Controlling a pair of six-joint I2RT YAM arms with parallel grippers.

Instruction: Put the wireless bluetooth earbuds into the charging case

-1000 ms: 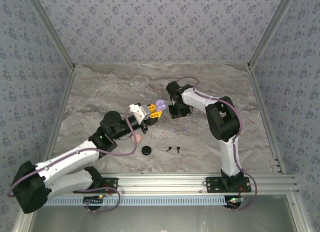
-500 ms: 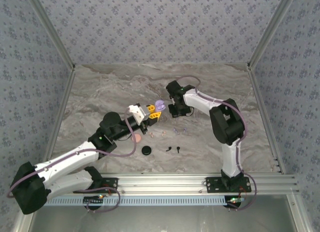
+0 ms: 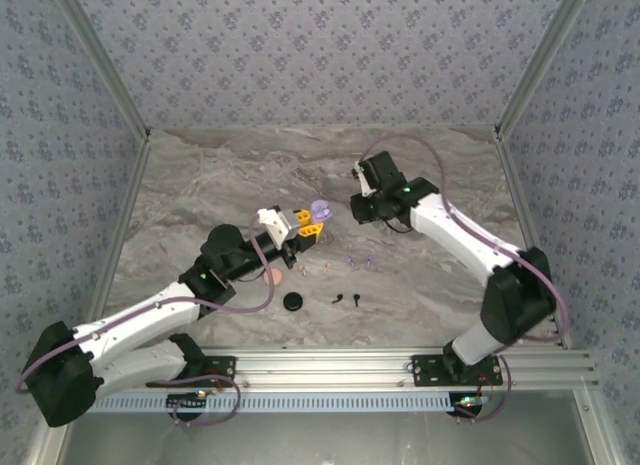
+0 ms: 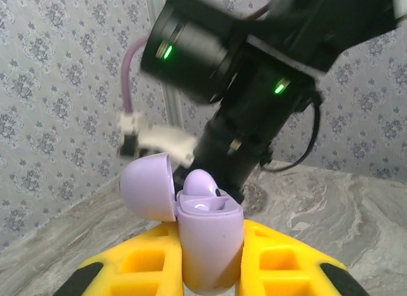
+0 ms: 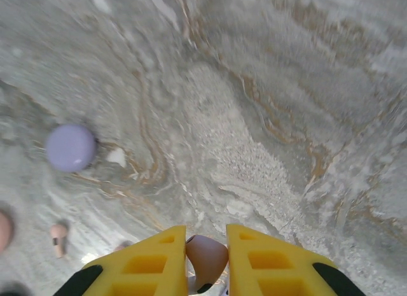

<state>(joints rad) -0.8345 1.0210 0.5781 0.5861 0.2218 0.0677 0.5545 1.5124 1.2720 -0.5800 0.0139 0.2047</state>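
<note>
the left gripper point(image 4: 208, 235) pinches the lilac case point(image 4: 210, 258) by its lower half. the lid stands open to one side, and one lilac earbud point(image 4: 202, 180) sits in a well. the right gripper point(image 5: 206, 239) is pressed on a small pale pink piece point(image 5: 207, 258), probably a pink earbud, but the view cuts off its lower part. this gripper hangs above the table point(image 3: 250, 175), near the case in the top view. more earbuds point(image 3: 358, 262) lie loose on the table, nearer to the bases.

such an earbud should be very light, hard and glossy, so it may slip or turn between the pads. i would hold it by the round body, with the stem free and pointing down to the well. the case is stiff, but its hinge looks weak, so it is better to grip only the base.
</note>
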